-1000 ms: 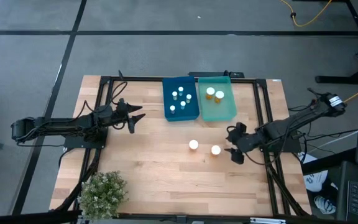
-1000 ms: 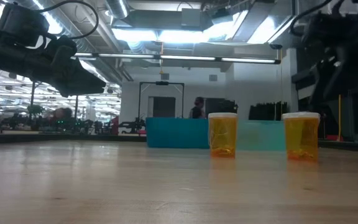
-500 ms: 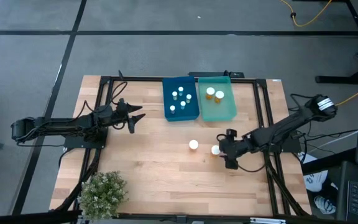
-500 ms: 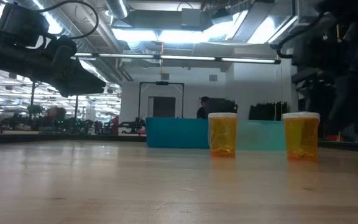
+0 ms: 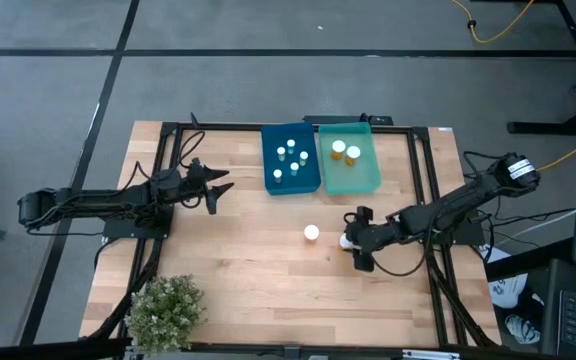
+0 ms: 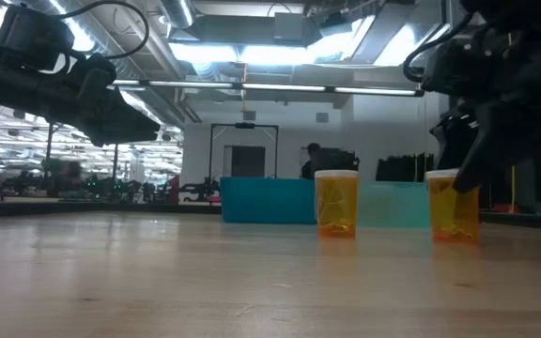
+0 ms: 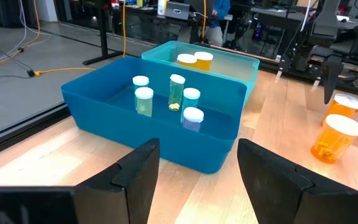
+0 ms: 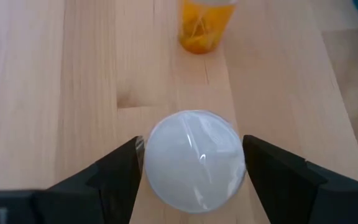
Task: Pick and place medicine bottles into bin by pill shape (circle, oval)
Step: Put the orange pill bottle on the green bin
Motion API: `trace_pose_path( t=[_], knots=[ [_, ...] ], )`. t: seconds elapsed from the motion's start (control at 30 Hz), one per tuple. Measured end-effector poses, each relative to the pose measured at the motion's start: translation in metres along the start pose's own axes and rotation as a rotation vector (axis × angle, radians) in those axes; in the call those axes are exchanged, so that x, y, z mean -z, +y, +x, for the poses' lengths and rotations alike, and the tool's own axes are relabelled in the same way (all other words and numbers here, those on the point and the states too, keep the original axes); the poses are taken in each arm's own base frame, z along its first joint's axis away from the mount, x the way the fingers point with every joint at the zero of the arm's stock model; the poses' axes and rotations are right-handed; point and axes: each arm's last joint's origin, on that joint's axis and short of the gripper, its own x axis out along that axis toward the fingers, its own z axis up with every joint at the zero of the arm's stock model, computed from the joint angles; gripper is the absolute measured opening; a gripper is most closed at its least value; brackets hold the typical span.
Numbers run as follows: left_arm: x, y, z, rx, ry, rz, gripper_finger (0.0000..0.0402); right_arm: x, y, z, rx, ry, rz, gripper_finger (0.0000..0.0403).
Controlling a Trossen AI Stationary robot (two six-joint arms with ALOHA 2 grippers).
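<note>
Two amber medicine bottles with white caps stand upright on the wooden table. One [image 5: 311, 233] stands free near the middle. The other [image 5: 346, 240] stands just to its right, and my right gripper [image 5: 354, 244] is over it, slanting down. In the right wrist view its open fingers [image 8: 120, 171] stand on either side of the white cap [image 8: 193, 160], close beside it. My left gripper [image 7: 197, 180] hovers open at the table's left, facing the bins. A blue bin [image 5: 271, 175] holds several small whitish bottles, and a teal bin [image 5: 366, 182] holds two amber ones.
The two bins stand side by side at the table's far middle. A green potted plant [image 5: 166, 310] sits at the near left corner. A black frame [image 5: 423, 180] runs along the table's edges. Bare wood lies between the bins and the near edge.
My right gripper has moved toward the table's left edge and downward to the right-hand amber bottle, so that its fingers now flank the cap. The gap between its fingers is the same as before. Neither bottle has moved.
</note>
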Motion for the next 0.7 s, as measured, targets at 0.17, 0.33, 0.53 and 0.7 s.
trace_pose_path(
  t=[0.17,0.33,0.53,0.7],
  knots=[
    [0.0,0.0,0.0,0.0,0.0,0.0,0.0208,0.0,0.0,0.001,0.001,0.002,0.055,0.0249],
    [0.0,0.0,0.0,0.0,0.0,0.0,0.0208,0.0,-0.001,0.001,0.036,-0.015,0.158,0.0206],
    [0.0,0.0,0.0,0.0,0.0,0.0,0.0208,-0.014,-0.002,-0.014,0.075,-0.105,0.279,0.0206],
    [0.0,0.0,0.0,0.0,0.0,0.0,0.0208,-0.042,-0.007,-0.046,0.238,-0.148,0.249,0.0206]
  ],
)
